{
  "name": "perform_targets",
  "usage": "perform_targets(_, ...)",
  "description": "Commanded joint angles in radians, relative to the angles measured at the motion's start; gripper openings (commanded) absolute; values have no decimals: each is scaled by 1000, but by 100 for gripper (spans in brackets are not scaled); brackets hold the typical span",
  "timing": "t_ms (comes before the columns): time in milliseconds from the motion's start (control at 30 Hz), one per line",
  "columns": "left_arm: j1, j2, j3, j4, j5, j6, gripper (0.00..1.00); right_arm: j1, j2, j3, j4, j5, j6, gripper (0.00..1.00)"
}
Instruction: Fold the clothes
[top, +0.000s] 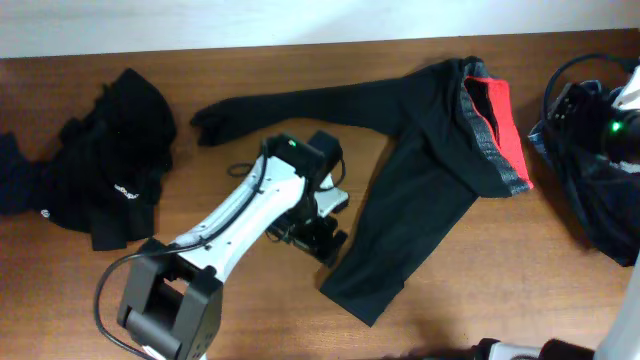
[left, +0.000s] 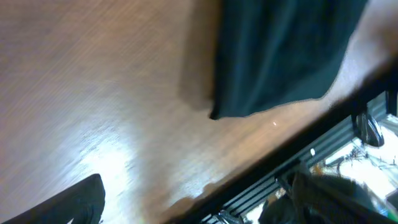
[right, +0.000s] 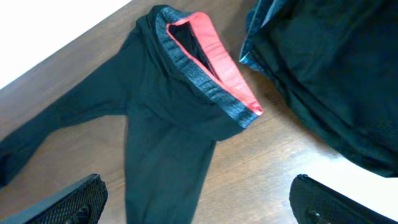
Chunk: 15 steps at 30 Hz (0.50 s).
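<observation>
Black long trousers (top: 420, 170) lie spread on the table, with the grey knit waistband and red lining (top: 495, 120) at the right. One leg reaches left and the other runs toward the front. My left gripper (top: 320, 238) is low over the table, just left of the front leg's cuff (left: 280, 56), open and empty. My right gripper (right: 202, 199) is wide open and empty above the dark navy heap, just right of the waistband (right: 211, 68).
A black heap of garments with small white logos (top: 110, 170) lies at the far left. A dark navy heap (top: 590, 180) lies at the right edge under the right arm and shows in the right wrist view (right: 329, 74). The table's front edge (left: 292, 149) is close to the left gripper.
</observation>
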Motion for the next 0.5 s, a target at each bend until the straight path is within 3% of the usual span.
perform_targets(0, -33, -14, -21, 10, 77, 140, 96, -14, 43, 4, 14, -85, -12, 99)
perform_targets(167, -71, -14, -22, 18, 201, 315, 96, -13, 92, 4, 21, -114, -39, 99)
perform_targets(467, -84, -11, -80, 129, 218, 336, 94, -13, 114, 4, 56, -146, -56, 98)
